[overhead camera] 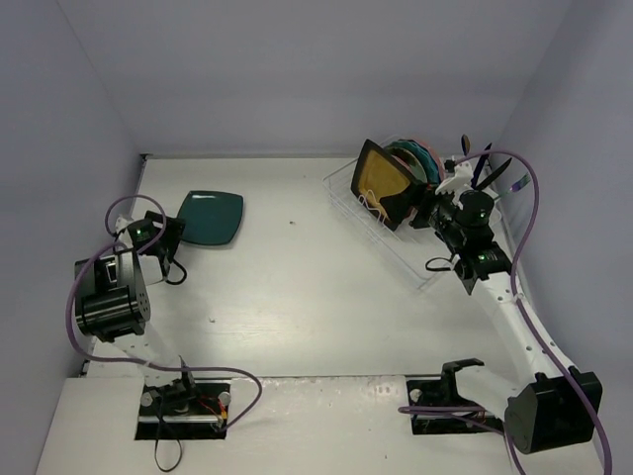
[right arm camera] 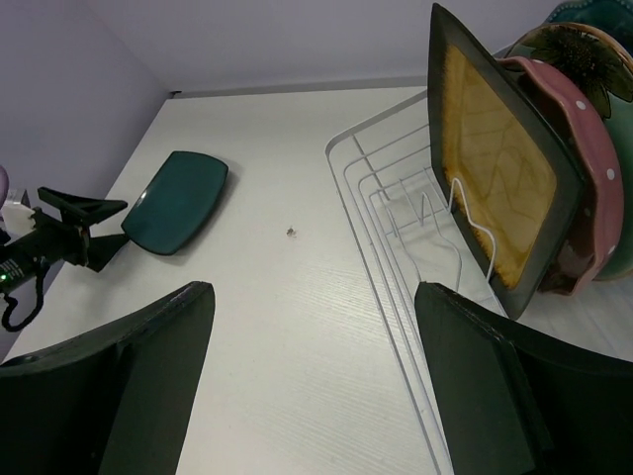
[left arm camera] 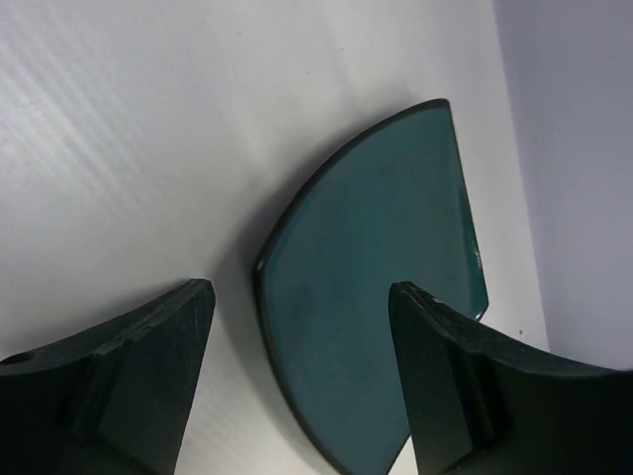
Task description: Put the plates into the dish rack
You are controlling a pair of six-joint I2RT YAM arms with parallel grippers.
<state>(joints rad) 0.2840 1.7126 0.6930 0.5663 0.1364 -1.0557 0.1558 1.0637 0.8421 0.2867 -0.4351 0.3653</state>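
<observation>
The squarish dark teal plate [overhead camera: 211, 218] lies flat on the table at the far left. It also shows in the left wrist view [left arm camera: 376, 287] and the right wrist view [right arm camera: 178, 201]. My left gripper [overhead camera: 170, 234] [left arm camera: 302, 292] is open and empty, its fingers straddling the plate's near edge just above it. The dish rack [overhead camera: 396, 247] [right arm camera: 376, 247] stands at the far right. In it stand the mustard-yellow plate [overhead camera: 384, 178] [right arm camera: 499, 178], the pink dotted plate [right arm camera: 584, 168], the mint flower plate [right arm camera: 579, 45] and a teal-blue plate [right arm camera: 623, 247]. My right gripper [overhead camera: 423, 213] [right arm camera: 314, 289] is open and empty beside the rack's front.
Dark utensils [overhead camera: 475, 158] stick up from the rack's far right section. A small speck [overhead camera: 292, 222] lies on the table between plate and rack. Purple walls close in the table on the left, back and right. Cables loop off both arms.
</observation>
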